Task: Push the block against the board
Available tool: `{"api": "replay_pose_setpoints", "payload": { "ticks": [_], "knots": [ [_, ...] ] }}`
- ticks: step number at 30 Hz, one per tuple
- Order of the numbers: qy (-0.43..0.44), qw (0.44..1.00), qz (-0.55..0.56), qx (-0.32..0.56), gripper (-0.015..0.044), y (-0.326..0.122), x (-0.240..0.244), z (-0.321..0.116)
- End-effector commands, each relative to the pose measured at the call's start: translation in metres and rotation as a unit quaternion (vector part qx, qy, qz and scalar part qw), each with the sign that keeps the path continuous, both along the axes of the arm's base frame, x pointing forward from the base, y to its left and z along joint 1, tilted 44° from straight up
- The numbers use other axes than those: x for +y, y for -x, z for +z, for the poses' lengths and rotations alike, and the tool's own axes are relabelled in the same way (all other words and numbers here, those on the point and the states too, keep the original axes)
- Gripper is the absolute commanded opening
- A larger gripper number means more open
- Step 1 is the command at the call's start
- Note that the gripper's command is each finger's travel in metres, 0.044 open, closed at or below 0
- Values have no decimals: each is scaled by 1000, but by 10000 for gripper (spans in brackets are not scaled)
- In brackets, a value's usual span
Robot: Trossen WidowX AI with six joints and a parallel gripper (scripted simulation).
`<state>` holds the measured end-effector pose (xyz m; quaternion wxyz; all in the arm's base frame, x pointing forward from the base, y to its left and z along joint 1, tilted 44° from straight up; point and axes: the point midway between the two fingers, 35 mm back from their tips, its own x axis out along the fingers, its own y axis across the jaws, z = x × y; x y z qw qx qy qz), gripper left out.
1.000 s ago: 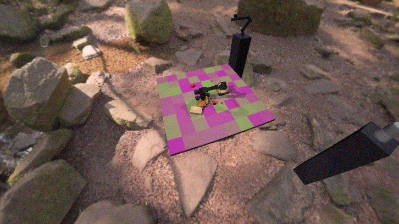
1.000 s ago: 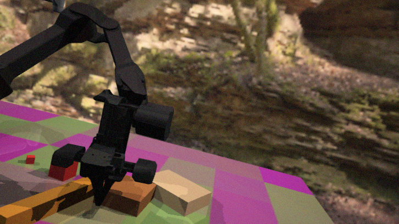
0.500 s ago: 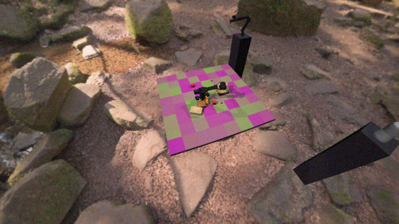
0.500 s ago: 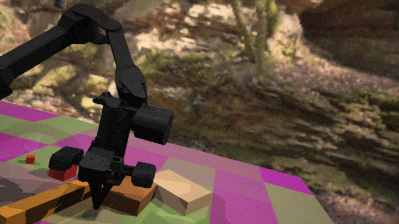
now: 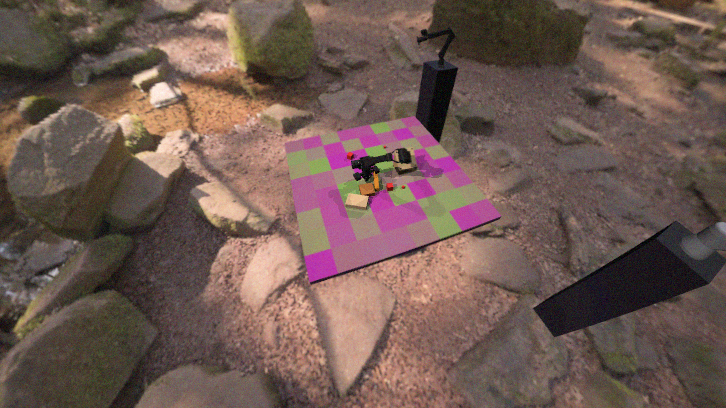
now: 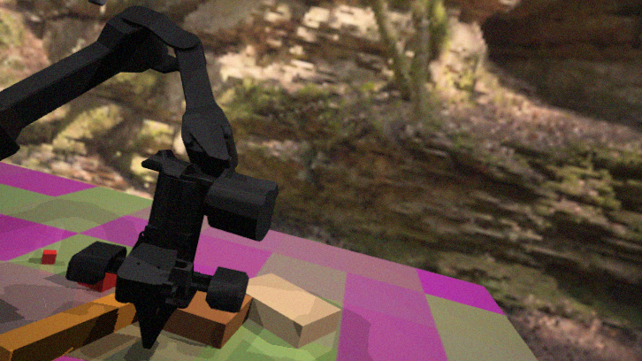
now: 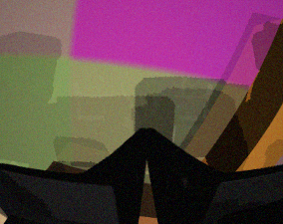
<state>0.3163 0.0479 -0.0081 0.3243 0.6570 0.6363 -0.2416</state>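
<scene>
The board, a long narrow orange bar [image 5: 376,181] [image 6: 61,328] [image 7: 271,158], lies flat on the checkered table. A brown-orange block [image 5: 366,189] [image 6: 198,326], which looks like the square block, lies flat near one end of the board. Whether they touch is hidden behind the gripper in the exterior view. A dark side of this block shows low in the wrist view. My gripper [image 6: 148,345] [image 7: 145,134] is shut and empty, its fingertips low between board and block in the exterior view; contact with either cannot be told.
A tan block [image 5: 357,201] [image 6: 291,297] lies close beside the brown-orange block. Red cubes [image 5: 389,186] [image 6: 49,257] lie around the board. Another red cube [image 5: 350,155] lies toward the table's far left. The table [image 5: 342,259] has open edges.
</scene>
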Motion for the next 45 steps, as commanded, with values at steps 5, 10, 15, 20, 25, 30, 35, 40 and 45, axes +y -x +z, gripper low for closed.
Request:
{"api": "replay_pose_setpoints", "payload": {
  "ticks": [5, 10, 15, 20, 25, 30, 35, 40, 45],
  "knots": [
    [-2, 1000, 0, -2, 0, -2, -10, -9],
    [-1, 1000, 0, -2, 0, 3, -37, 24],
    [-2, 1000, 0, -2, 0, 5, -46, 34],
    [-1, 1000, 13, -19, 0, 3, -44, 31],
    [6, 994, 76, -78, 0, 2, -43, 33],
    [13, 981, 139, -136, 0, 0, -42, 34],
    [19, 961, 200, -193, 0, -1, -41, 35],
    [26, 933, 259, -248, 0, -3, -40, 37],
    [32, 899, 317, -302, 0, -4, -39, 38]
  ]
}}
